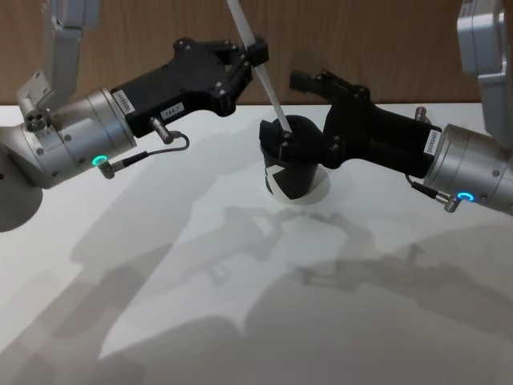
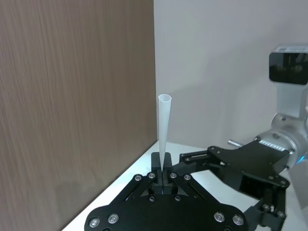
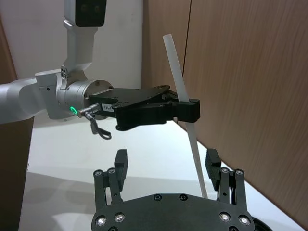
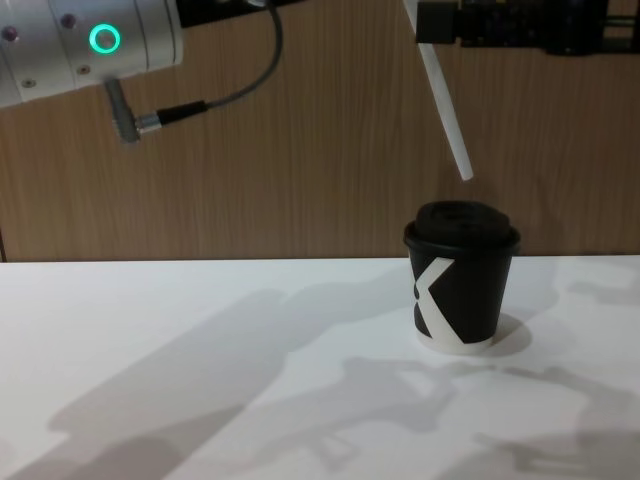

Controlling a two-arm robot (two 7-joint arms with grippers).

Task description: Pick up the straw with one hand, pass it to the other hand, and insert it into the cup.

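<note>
The white straw (image 1: 265, 80) hangs tilted, with my left gripper (image 1: 255, 53) shut on its middle. Its lower tip (image 4: 465, 174) hovers just above the lid of the black cup (image 4: 460, 285), not touching it. The cup (image 1: 288, 170) stands upright on the white table. In the left wrist view the straw (image 2: 164, 125) rises from the closed left gripper (image 2: 162, 174). My right gripper (image 1: 295, 111) is over the cup beside the straw, open. In the right wrist view the straw (image 3: 180, 82) runs down close to one finger of the right gripper (image 3: 166, 161), apart from it.
A wooden wall (image 1: 361, 40) stands close behind the cup. The white table (image 1: 200, 321) stretches open toward the front and left. A thin dark cable (image 1: 164, 140) loops under the left wrist.
</note>
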